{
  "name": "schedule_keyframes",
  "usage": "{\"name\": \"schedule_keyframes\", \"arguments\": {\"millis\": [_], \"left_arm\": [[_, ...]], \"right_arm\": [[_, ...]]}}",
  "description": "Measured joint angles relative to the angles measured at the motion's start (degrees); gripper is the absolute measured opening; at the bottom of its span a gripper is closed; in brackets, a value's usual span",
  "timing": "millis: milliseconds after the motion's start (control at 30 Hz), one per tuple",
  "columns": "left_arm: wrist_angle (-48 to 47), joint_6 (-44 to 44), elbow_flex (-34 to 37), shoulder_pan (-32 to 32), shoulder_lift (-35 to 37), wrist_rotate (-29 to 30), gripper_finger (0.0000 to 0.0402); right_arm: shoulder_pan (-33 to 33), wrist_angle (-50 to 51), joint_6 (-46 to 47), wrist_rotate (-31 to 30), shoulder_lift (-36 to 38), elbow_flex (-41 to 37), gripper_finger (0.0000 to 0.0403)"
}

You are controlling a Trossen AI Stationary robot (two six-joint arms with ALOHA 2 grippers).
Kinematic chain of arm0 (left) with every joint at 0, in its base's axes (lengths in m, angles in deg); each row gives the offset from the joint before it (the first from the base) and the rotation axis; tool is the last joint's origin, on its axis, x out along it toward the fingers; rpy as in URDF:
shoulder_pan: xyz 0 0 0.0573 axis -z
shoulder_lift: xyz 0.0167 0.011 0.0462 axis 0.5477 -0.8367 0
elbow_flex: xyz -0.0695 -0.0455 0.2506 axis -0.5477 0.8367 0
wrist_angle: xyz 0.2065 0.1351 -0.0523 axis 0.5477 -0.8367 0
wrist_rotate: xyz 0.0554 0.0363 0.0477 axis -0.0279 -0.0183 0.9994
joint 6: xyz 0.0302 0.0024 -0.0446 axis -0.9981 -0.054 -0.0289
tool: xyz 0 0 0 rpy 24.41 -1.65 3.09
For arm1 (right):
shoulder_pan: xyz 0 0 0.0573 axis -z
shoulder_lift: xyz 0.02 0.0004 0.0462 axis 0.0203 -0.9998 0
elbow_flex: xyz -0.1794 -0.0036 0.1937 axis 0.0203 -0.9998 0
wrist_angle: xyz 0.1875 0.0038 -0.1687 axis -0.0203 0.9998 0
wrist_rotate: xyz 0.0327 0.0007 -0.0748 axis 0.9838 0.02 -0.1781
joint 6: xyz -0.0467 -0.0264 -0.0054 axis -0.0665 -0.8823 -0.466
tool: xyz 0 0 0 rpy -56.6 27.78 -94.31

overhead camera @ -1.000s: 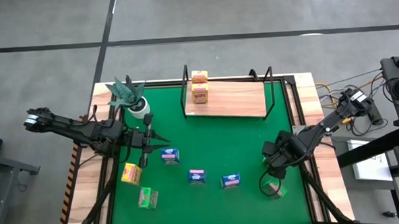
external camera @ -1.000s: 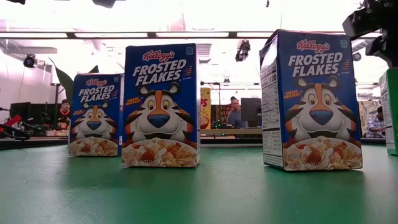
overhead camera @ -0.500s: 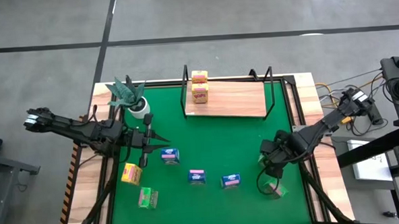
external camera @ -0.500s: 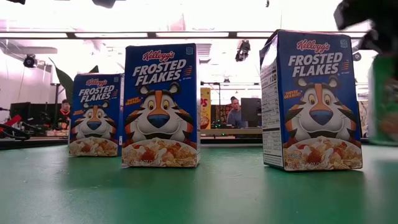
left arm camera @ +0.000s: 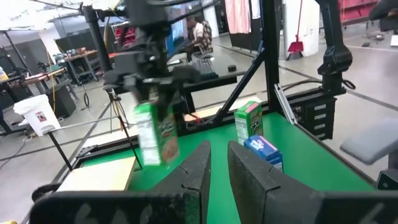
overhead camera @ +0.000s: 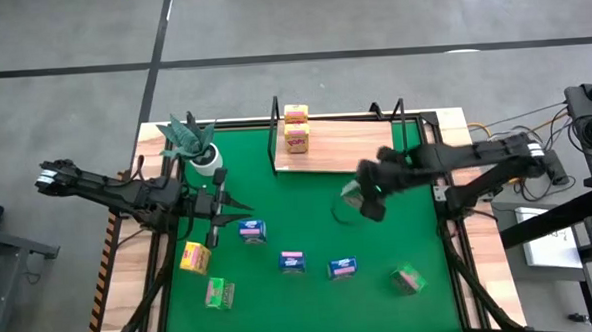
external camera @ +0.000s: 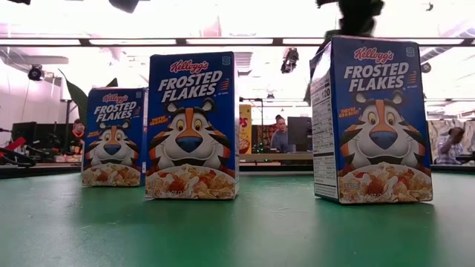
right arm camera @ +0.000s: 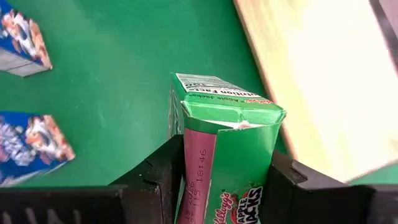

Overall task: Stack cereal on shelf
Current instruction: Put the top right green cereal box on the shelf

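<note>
The right gripper (overhead camera: 355,196) hangs over the green mat (overhead camera: 308,215) just off the shelf's (overhead camera: 360,148) near edge, its fingers (right arm camera: 163,176) clamped on a green box (right arm camera: 224,163). On the shelf, two yellow boxes (overhead camera: 295,129) stand one behind the other at its 9 o'clock end. Across the mat, three blue boxes (overhead camera: 292,261) line the middle; a second green box (overhead camera: 408,278) lies at 5 o'clock, a third (overhead camera: 219,292) at 7 o'clock beside a yellow one (overhead camera: 194,257). A potted plant (overhead camera: 193,142) stands at the mat's 10 o'clock corner.

The left gripper (overhead camera: 218,207) waits near the plant, fingers (left arm camera: 194,171) nearly together, holding nothing.

A second ago the right gripper was low at the mat's 5 o'clock corner among the green boxes; it has since lifted one and swung toward the shelf.
</note>
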Motion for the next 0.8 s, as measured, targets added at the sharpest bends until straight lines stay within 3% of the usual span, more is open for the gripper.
{"name": "schedule_keyframes", "arguments": {"millis": [167,367,800], "left_arm": [[0.2,0.6,0.0,0.0,0.0,0.0,0.0038],[0.3,0.6,0.1,0.0,0.0,0.0,0.0038],[-6.2,0.6,0.2,0.0,3.1,0.1,0.0038]], "right_arm": [[8.2,1.7,-13.7,5.6,-7.1,7.6,0.0144],[15.9,7.0,-26.5,5.5,-15.1,16.0,0.0146],[28.3,6.6,-40.4,5.7,-25.4,25.5,0.0162]]}}
